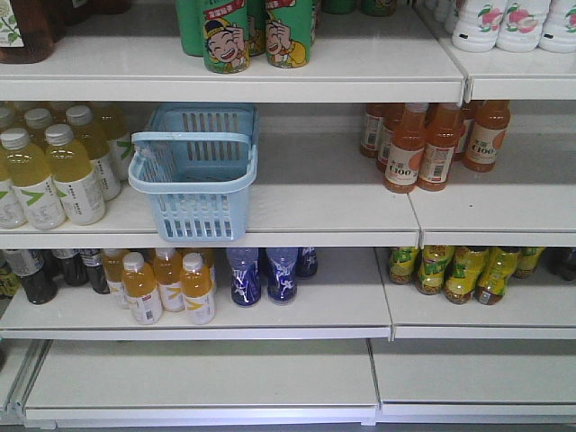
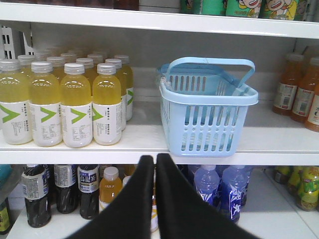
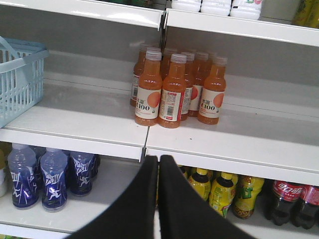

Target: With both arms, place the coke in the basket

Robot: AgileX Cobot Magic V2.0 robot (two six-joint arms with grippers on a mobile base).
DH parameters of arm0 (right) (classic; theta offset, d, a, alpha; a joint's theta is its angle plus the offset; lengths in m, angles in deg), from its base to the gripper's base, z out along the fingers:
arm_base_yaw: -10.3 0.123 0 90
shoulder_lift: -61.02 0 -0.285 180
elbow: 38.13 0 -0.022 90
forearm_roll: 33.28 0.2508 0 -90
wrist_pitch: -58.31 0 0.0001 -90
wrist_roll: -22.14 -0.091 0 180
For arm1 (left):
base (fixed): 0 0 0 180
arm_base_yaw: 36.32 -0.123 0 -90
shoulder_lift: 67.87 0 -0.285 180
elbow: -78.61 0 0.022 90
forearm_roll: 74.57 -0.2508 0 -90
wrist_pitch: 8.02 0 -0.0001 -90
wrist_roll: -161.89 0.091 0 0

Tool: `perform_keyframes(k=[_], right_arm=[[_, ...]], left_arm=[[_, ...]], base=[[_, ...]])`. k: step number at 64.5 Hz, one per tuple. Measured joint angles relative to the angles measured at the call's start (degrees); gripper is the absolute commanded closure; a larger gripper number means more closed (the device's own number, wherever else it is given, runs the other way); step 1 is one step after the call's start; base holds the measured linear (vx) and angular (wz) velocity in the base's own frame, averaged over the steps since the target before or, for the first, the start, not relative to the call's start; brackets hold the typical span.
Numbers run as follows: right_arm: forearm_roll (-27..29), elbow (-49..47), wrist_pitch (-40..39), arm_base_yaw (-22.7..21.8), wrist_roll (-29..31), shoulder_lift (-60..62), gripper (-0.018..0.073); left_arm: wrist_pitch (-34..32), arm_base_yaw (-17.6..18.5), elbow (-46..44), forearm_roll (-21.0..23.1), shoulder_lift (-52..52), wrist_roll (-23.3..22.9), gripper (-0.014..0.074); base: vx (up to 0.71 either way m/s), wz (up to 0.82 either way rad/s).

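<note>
Shelves (image 1: pixel 315 211): basket (image 1: pixel 194 218) on middle level, coke (image 3: pixel 280 193) bottom right; left gripper (image 2: pixel 154 158), right gripper (image 3: pixel 158 158) jaws narrow, nearly touching, empty.

This is a shop, a drinks aisle by the look of it. White tiered shelves (image 1: pixel 333 198) carry same-brand stock in neat rows: yellow bottles (image 2: pixel 77 107) on the left, orange bottles (image 3: pixel 173 92) on the right, cartoon-printed cans (image 1: pixel 225 36) above. A pale blue shopping basket (image 1: pixel 193 216) sits among them.
</note>
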Motion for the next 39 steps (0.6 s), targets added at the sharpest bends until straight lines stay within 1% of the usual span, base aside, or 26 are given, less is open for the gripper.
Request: perform_keyframes(k=[39], right_arm=[[0.00,0.00,0.00,0.00,0.00,0.00,0.0564]], left_arm=[[0.00,0.00,0.00,0.00,0.00,0.00,0.0603]], base=[[0.00,0.00]])
